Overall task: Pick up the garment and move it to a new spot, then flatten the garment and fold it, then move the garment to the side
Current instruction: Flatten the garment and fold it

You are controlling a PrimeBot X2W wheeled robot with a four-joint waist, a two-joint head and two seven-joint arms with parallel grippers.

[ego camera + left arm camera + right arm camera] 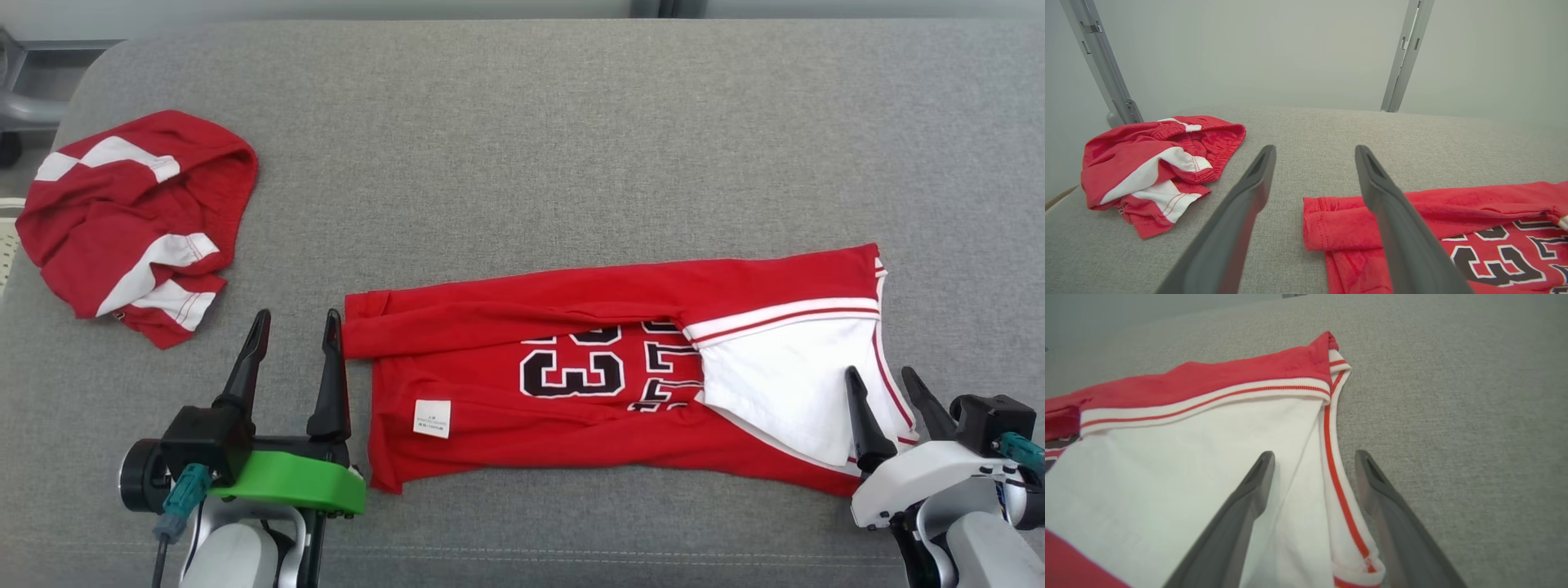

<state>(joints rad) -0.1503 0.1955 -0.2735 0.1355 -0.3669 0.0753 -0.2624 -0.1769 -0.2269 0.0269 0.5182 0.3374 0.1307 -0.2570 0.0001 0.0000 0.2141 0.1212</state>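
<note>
The red jersey (571, 408) lies folded lengthwise on the grey cushion (571, 147), lower centre to right of the head view. The left jaws stand wide open and empty just beside its left end. The right jaws, wide open, straddle its white edge, holding nothing.

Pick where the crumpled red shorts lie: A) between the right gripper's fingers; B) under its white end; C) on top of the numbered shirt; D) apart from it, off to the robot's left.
D: the shorts lie on the grey cushion, apart from the shirt, to its left.
</note>
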